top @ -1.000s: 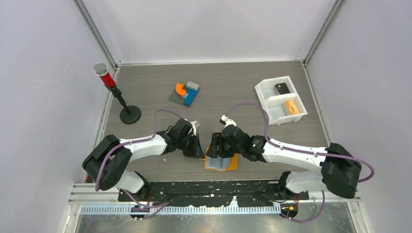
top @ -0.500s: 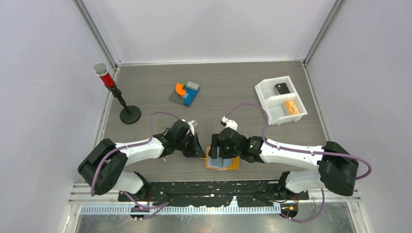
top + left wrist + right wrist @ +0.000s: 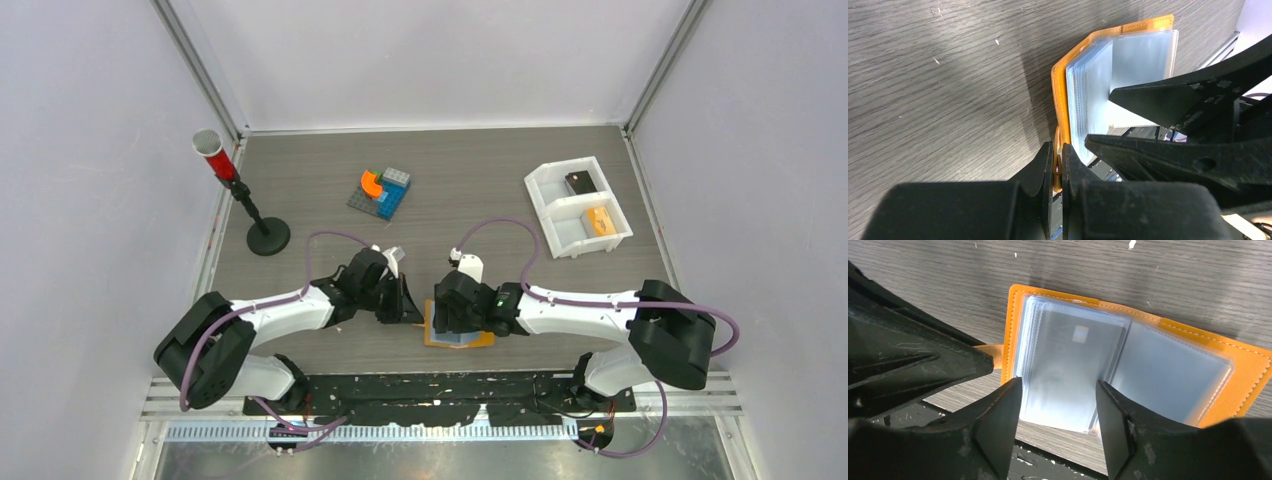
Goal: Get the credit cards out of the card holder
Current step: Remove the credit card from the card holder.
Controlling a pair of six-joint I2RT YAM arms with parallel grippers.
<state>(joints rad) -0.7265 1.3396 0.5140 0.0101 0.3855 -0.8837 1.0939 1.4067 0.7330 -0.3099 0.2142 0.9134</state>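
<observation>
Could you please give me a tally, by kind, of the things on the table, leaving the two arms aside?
card holder: 1
white tray: 1
dark item in the tray: 1
orange block in the tray: 1
brick build: 1
red-topped stand: 1
Total: 6

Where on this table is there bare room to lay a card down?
Bare tabletop lies between the colourful toy brick pile and the white two-compartment tray, and between the bricks and the red-topped black stand. The near middle is crowded: the left gripper and right gripper meet over the open tan-orange card holder.
</observation>
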